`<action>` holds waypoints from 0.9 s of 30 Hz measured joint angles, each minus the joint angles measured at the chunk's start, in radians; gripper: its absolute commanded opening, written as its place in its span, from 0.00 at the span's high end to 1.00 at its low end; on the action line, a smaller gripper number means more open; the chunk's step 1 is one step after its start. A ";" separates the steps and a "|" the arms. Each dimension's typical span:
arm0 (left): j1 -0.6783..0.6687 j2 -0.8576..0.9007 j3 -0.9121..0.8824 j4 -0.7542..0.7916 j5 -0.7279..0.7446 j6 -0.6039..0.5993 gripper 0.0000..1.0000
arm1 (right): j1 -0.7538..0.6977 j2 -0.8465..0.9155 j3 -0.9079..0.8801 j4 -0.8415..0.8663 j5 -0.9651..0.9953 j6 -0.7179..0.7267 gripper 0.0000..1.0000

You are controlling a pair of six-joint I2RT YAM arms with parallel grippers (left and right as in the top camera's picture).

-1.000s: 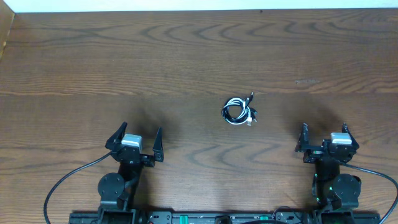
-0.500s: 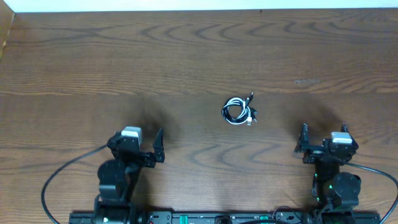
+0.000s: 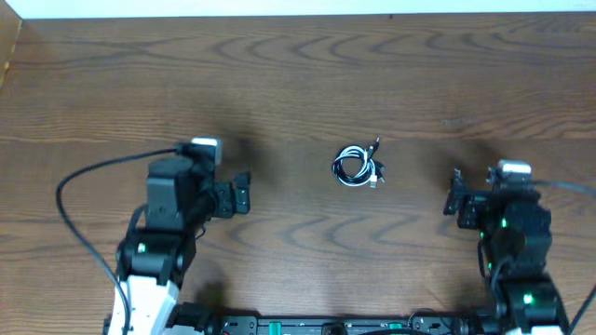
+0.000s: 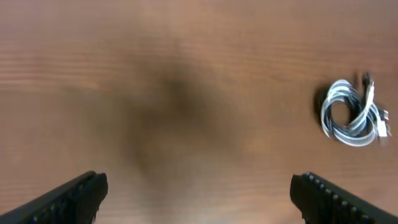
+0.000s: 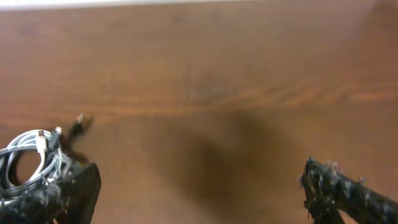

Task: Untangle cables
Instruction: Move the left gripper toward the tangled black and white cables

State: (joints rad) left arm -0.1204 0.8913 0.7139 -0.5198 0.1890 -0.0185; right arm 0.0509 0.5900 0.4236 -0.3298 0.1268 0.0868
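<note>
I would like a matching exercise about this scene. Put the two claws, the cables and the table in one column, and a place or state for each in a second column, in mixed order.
Column one:
1. left claw
2. right claw
3. cables
4. table

Column two:
A. brown wood, bearing everything
B. open, with the coil at the left edge of its wrist view
C. one white and one black, coiled together, lying free between the two arms
D. open, with the coil at the right of its wrist view

Pairs: 1-D, 2-B, 3-C, 4-A.
</note>
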 measured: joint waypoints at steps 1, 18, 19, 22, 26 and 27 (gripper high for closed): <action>-0.013 0.026 0.031 -0.056 0.000 -0.001 0.02 | 0.000 0.038 0.027 -0.020 0.000 0.002 0.01; -0.047 0.067 0.088 -0.077 0.055 -0.039 0.02 | 0.000 0.418 0.311 -0.270 -0.077 0.010 0.01; -0.047 0.070 0.089 -0.032 0.067 -0.054 0.03 | 0.000 0.418 0.311 -0.265 -0.090 0.011 0.01; -0.054 0.090 0.091 0.083 0.096 -0.097 0.05 | 0.000 0.418 0.312 -0.257 -0.124 0.012 0.01; -0.083 0.166 0.115 0.134 0.110 -0.121 0.08 | 0.000 0.418 0.312 -0.257 -0.145 0.012 0.01; -0.092 0.195 0.132 0.135 0.113 -0.121 0.08 | 0.000 0.418 0.312 -0.257 -0.149 0.012 0.01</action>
State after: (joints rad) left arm -0.2127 1.0863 0.8455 -0.3843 0.3023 -0.1398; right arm 0.0509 1.0077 0.7361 -0.5865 -0.0219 0.0990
